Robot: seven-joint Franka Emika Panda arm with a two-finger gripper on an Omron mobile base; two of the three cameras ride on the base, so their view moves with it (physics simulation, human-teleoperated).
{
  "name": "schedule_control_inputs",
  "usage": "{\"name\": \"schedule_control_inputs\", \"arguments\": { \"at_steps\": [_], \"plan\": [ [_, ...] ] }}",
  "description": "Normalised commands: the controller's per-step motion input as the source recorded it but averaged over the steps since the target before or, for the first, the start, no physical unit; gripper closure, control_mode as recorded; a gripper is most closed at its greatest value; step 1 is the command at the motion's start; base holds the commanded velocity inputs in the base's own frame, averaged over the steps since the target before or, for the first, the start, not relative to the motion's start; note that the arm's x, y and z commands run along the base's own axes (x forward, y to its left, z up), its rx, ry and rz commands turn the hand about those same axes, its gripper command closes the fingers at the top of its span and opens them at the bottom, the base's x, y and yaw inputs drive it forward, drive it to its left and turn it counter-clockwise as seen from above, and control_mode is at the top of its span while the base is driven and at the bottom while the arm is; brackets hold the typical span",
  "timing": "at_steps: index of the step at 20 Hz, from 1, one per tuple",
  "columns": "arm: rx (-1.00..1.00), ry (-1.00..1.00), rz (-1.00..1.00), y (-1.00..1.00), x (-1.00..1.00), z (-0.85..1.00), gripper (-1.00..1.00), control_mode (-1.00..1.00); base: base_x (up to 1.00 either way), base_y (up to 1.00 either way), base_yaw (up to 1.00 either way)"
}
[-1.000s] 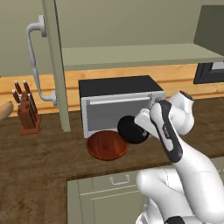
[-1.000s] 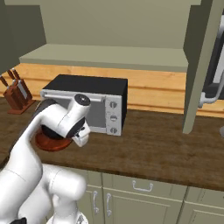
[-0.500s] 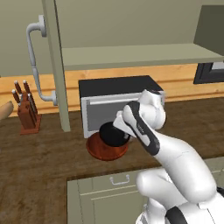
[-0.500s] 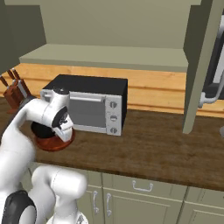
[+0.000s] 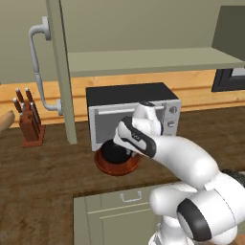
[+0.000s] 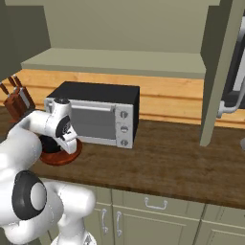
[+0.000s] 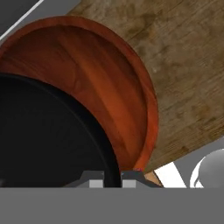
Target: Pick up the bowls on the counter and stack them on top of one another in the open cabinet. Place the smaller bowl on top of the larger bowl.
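Over the wide wooden bowl (image 7: 118, 87) on the grainy brown tabletop (image 7: 188, 65), the gripper (image 7: 111, 177) pinches the rim of the smooth black bowl (image 7: 43, 144), held within it.

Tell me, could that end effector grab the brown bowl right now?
Probably not yet: the end effector is shut on the black bowl, which sits over the brown bowl, so it must let go first.

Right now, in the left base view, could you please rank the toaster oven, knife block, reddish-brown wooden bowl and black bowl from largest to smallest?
1. Toaster oven
2. Reddish-brown wooden bowl
3. Knife block with its knives, looks close to the wooden bowl, so that order is unsure
4. Black bowl, partly hidden by the arm
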Motion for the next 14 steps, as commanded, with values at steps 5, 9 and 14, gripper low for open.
{"name": "schedule_control_inputs", "arguments": {
  "at_steps": [5,9,14],
  "plan": [
    [-0.01,0.0,0.0,0.01,0.18,-0.42,1.0,-1.0,0.0,0.0,0.0],
    [0.0,0.02,0.0,0.0,0.19,-0.38,1.0,-1.0,0.0,0.0,0.0],
    [0.0,0.02,0.0,0.0,0.16,-0.25,1.0,-1.0,0.0,0.0,0.0]
  ]
}}
